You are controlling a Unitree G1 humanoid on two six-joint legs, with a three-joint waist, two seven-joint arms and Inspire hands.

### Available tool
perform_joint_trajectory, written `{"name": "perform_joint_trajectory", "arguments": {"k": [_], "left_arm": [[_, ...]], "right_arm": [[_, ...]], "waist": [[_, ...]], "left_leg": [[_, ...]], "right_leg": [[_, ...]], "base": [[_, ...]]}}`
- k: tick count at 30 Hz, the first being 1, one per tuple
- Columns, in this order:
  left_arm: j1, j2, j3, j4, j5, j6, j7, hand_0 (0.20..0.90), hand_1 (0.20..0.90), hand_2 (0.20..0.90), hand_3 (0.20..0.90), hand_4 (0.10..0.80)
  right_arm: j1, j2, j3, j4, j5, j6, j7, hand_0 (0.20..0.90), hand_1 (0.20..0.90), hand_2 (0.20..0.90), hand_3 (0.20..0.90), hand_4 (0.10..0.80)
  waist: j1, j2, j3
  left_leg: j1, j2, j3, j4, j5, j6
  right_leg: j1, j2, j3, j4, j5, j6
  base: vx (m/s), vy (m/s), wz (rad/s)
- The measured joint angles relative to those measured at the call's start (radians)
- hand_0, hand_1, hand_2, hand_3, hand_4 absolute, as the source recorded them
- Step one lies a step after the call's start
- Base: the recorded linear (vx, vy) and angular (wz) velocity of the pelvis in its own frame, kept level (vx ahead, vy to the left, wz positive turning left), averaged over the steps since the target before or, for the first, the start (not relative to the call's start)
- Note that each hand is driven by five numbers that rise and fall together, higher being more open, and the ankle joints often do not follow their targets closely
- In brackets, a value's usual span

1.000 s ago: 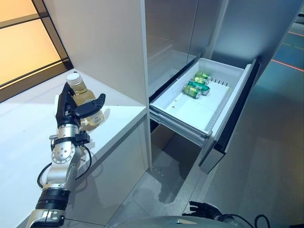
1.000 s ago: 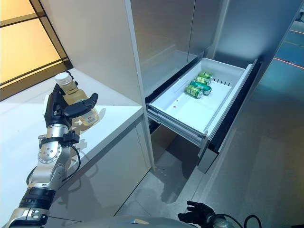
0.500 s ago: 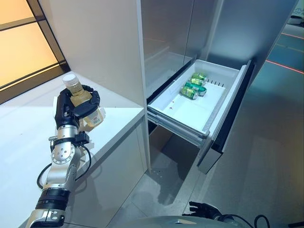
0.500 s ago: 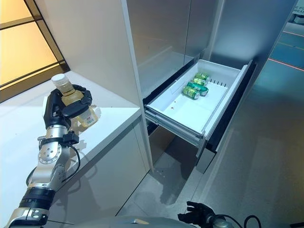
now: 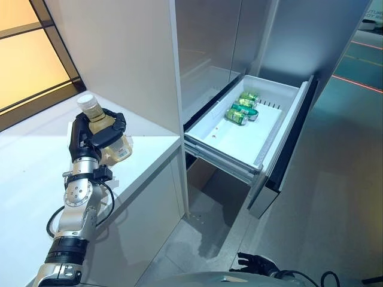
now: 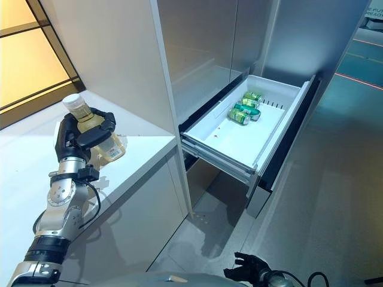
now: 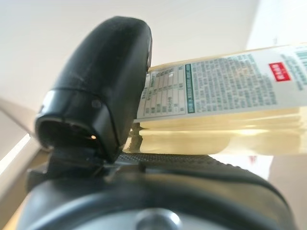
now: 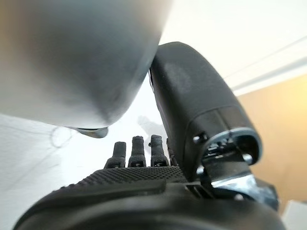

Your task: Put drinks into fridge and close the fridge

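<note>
The left hand (image 5: pixel 90 136) is raised upright over the white tabletop (image 5: pixel 36 161), fingers and thumb wrapped round the pale drink bottle (image 5: pixel 106 133) near its right edge. The right hand (image 5: pixel 256 263) hangs low by the floor, fingers spread open, holding nothing. The fridge drawer (image 5: pixel 239 140) stands pulled out with green cans (image 5: pixel 240 110) at its back.

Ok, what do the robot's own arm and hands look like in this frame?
The left arm is silver-grey metal with rounded joint housings and a black collar near the elbow. Its left hand is matte black with a ribbed palm. The right hand, also black, shows at the bottom edge.
</note>
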Motion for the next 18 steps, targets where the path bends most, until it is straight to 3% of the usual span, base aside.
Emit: {"name": "perform_joint_trajectory", "arguments": {"k": [2,4,7,12,18], "left_arm": [[0.000,-0.037,-0.006,-0.012,-0.084,0.003,-0.046,0.300,0.300,0.300,0.200,0.100],[0.003,-0.094,-0.030,-0.047,-0.192,0.003,-0.118,0.300,0.300,0.300,0.200,0.100],[0.004,-0.107,-0.081,-0.079,-0.250,0.003,-0.222,0.300,0.300,0.300,0.200,0.100],[0.005,-0.109,-0.133,-0.153,-0.246,-0.004,-0.346,0.300,0.300,0.300,0.200,0.100],[0.005,-0.088,-0.136,-0.257,-0.153,-0.068,-0.374,0.300,0.300,0.300,0.200,0.100]], "right_arm": [[0.013,0.001,0.005,-0.099,0.024,0.015,-0.002,0.900,0.900,0.900,0.900,0.800],[0.047,-0.013,0.031,-0.340,0.048,0.052,-0.004,0.900,0.900,0.900,0.900,0.800],[0.044,-0.013,0.033,-0.593,0.065,0.056,0.033,0.900,0.900,0.900,0.900,0.800],[-0.029,-0.084,0.018,-0.874,0.114,0.064,0.143,0.900,0.900,0.900,0.900,0.800],[-0.099,-0.177,-0.058,-1.069,0.138,0.084,0.169,0.900,0.900,0.900,0.900,0.800]], "waist": [[-0.003,-0.001,0.001],[-0.007,-0.004,0.003],[-0.025,-0.011,0.013],[-0.046,-0.021,0.031],[-0.047,-0.017,0.045]], "left_leg": [[-0.001,0.000,0.000,0.000,0.000,0.000],[-0.016,0.000,0.000,0.000,0.001,0.002],[-0.018,0.000,0.002,0.003,0.004,0.002],[-0.018,0.000,0.006,0.003,0.003,0.002],[-0.019,0.000,0.006,0.003,0.003,0.001]], "right_leg": [[-0.002,0.000,0.001,0.001,0.000,0.001],[-0.017,0.000,0.002,0.002,0.003,0.001],[-0.018,0.000,0.004,-0.001,0.011,-0.001],[-0.018,0.000,0.008,-0.001,0.012,-0.001],[-0.019,0.002,0.008,-0.004,0.012,-0.001]], "base": [[-0.078,-0.034,-0.01],[-0.097,-0.038,-0.03],[-0.078,-0.023,-0.03],[-0.055,-0.015,-0.02],[-0.013,-0.004,0.00]]}}
